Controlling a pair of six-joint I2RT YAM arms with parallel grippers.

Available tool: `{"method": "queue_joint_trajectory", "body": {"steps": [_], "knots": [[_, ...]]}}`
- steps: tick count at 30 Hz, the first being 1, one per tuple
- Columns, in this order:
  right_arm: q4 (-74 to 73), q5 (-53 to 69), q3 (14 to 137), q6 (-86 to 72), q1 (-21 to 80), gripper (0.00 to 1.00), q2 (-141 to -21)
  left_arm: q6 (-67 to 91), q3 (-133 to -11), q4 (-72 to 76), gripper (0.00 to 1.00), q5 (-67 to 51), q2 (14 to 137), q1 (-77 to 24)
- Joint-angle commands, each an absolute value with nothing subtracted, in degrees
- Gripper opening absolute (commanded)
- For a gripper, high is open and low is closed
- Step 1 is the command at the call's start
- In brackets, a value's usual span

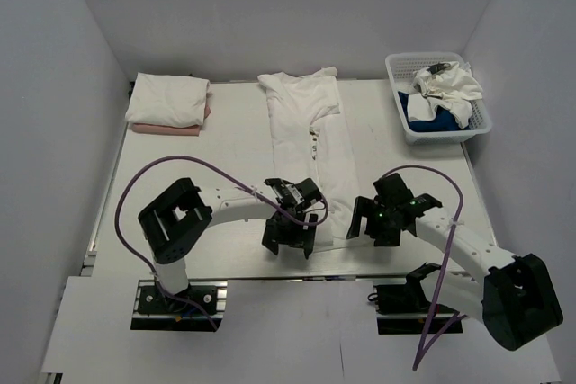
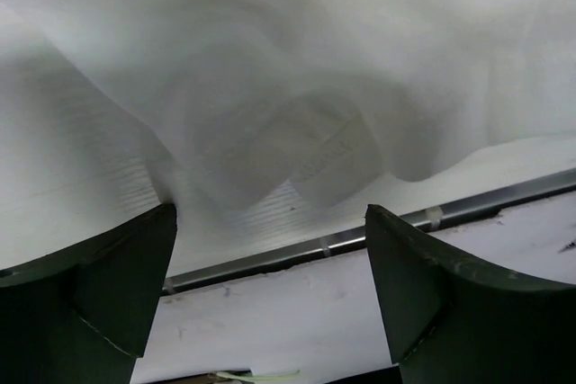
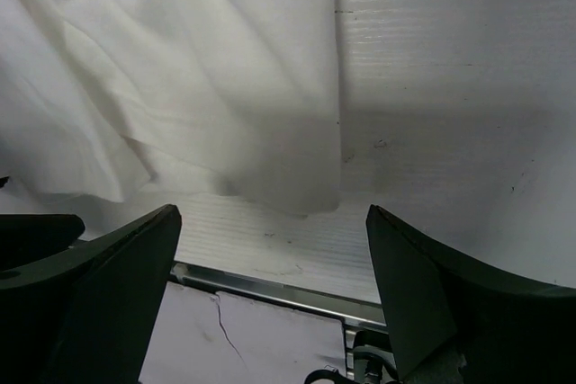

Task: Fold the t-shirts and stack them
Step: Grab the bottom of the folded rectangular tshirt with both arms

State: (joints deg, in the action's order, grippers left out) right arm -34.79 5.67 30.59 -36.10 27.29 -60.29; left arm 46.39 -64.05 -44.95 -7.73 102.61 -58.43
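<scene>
There, my left hand (image 1: 291,240) and right hand (image 1: 365,222) hung wide, holding nothing, at the white table's (image 1: 225,146) near edge, over the near end of a long white t-shirt (image 1: 310,123) reaching to the far edge. The folded t-shirts (image 1: 168,101) lay in the far left corner and a basket (image 1: 438,135) in the far right, between plain white walls (image 1: 270,6).
</scene>
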Motion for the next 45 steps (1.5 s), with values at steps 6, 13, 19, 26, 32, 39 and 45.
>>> {"method": "queue_joint_trajectory", "body": {"steps": [6,13,19,26,32,39,45], "knots": [[-32.1,9.1,29.4,-31.5,25.8,0.86,-63.3,45.5,-68.0,-46.7,0.80,4.1,106.6,-58.5],[-28.1,9.8,28.4,-29.5,25.4,0.72,-65.4,42.5,-67.0,-43.7,0.39,3.2,106.1,-57.8],[-26.5,14.1,31.0,-27.2,25.9,0.38,-70.9,42.5,-68.1,-43.0,0.00,1.2,108.4,-57.8],[-32.2,18.8,28.3,-29.4,26.7,0.00,-63.8,45.8,-65.5,-45.2,0.00,1.6,102.5,-58.9],[-38.6,21.3,26.9,-34.0,28.8,0.00,-51.7,49.0,-57.6,-45.7,0.00,-4.0,91.8,-59.4],[-39.9,14.6,37.9,-30.7,29.2,0.00,-56.7,49.3,-69.5,-52.6,0.00,1.4,91.3,-58.0],[-39.1,5.3,53.6,-31.4,28.7,0.00,-65.6,49.3,-87.3,-65.0,0.00,11.6,101.9,-54.7]]}}
